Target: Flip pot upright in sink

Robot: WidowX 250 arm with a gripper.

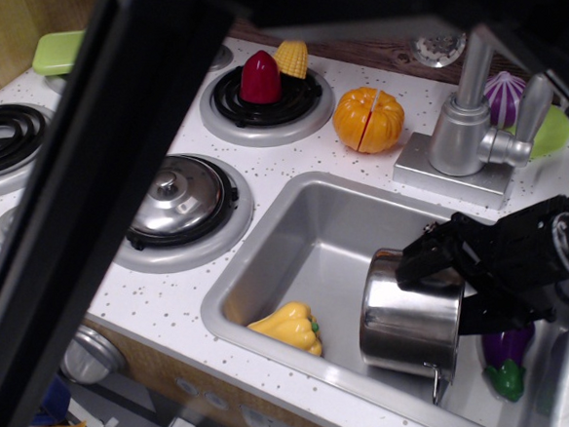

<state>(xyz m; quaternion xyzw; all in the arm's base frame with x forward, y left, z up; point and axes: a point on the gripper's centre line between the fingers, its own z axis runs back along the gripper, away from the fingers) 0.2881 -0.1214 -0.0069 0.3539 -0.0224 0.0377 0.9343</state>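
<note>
A shiny steel pot (411,317) is seen tilted in the right half of the grey metal sink (310,233), its wire handle pointing toward the sink's front wall.

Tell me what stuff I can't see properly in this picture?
- Gripper tips: hidden at the pot rim, so open or shut is unclear.
- Eggplant: its top is behind the gripper.
- Left burners: covered by a dark, blurry bar across the camera.
- Lid: left edge hidden by that bar.

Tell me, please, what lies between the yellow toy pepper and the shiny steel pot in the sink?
Nothing: in the observation image only bare grey sink floor separates the yellow toy pepper from the shiny steel pot.
</note>
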